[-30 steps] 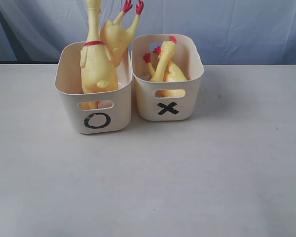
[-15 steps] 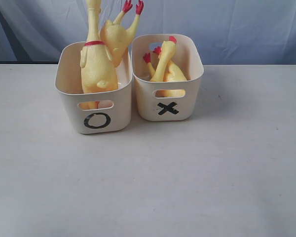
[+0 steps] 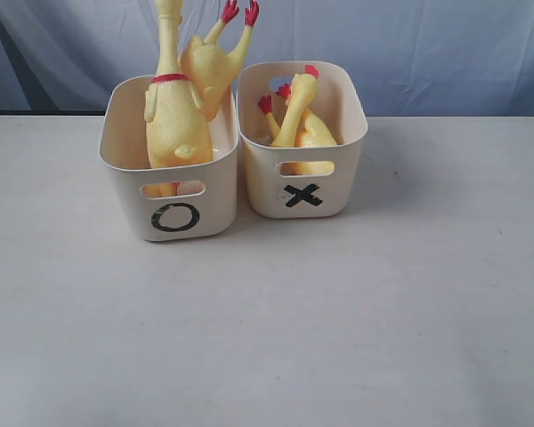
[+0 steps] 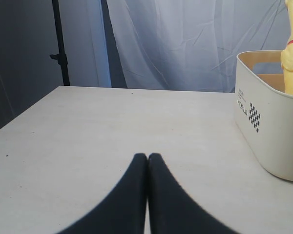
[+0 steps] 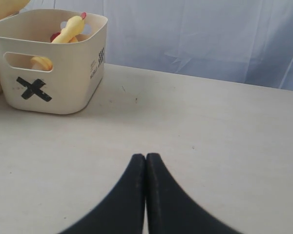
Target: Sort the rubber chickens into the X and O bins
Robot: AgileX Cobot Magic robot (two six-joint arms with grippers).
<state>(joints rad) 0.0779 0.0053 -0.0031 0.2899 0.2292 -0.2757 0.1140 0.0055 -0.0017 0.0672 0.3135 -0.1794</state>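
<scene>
The O bin (image 3: 125,191) stands at the back left of the table and holds two large rubber chickens: one upright with a red neck band (image 3: 173,116), one behind it with its red feet up (image 3: 215,62). The X bin (image 3: 260,182) stands touching it on the right and holds two smaller chickens (image 3: 303,120). In the left wrist view my left gripper (image 4: 147,157) is shut and empty, apart from the O bin (image 4: 266,131). My right gripper (image 5: 145,157) is shut and empty too, well away from the X bin (image 5: 73,83). Neither gripper shows in the exterior view.
A pale tabletop (image 3: 338,311) stretches in front of both bins. A blue-grey curtain (image 3: 427,53) hangs behind the table. A dark stand (image 4: 58,48) rises beyond the table's far edge in the left wrist view.
</scene>
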